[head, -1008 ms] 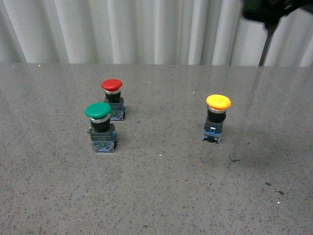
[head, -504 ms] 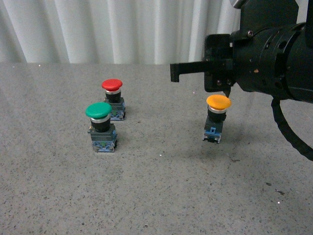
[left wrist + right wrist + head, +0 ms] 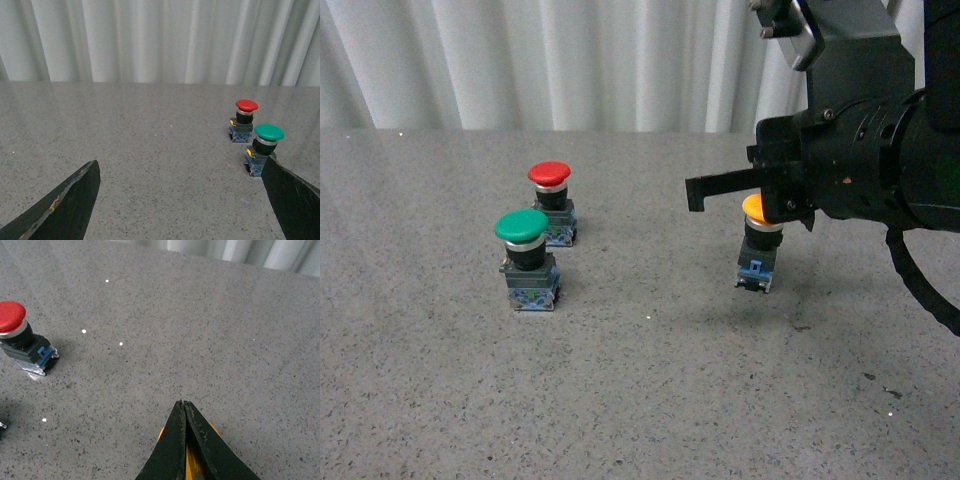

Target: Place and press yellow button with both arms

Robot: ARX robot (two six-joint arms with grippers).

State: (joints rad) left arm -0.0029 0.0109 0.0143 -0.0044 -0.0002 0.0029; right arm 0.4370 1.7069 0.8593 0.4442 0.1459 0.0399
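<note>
- The worktop (image 3: 640, 400) is a grey, speckled, stone-like slab with a slight sheen and a few dark flecks towards its near right side.
- A white pleated curtain (image 3: 570, 60) closes off the whole room behind the far edge.
- The yellow button (image 3: 758, 256) stands upright on the right half of the worktop, well apart from the other two.
- The green button (image 3: 525, 258) and the red button (image 3: 550, 200) stand just beside each other on the left half, the red one further back.
- The right arm (image 3: 865, 170) fills the upper right of the front view and covers most of the yellow cap.
- The right hand (image 3: 183, 404) has its fingers pressed together to a point with nothing between them. It sits over the yellow cap, and I cannot tell whether it touches it.
- The left hand (image 3: 180, 160) is spread wide and empty. Only its two dark fingers show at the lower corners of its wrist view, one overlapping the base of the green button.
- The left arm does not appear in the front view.
</note>
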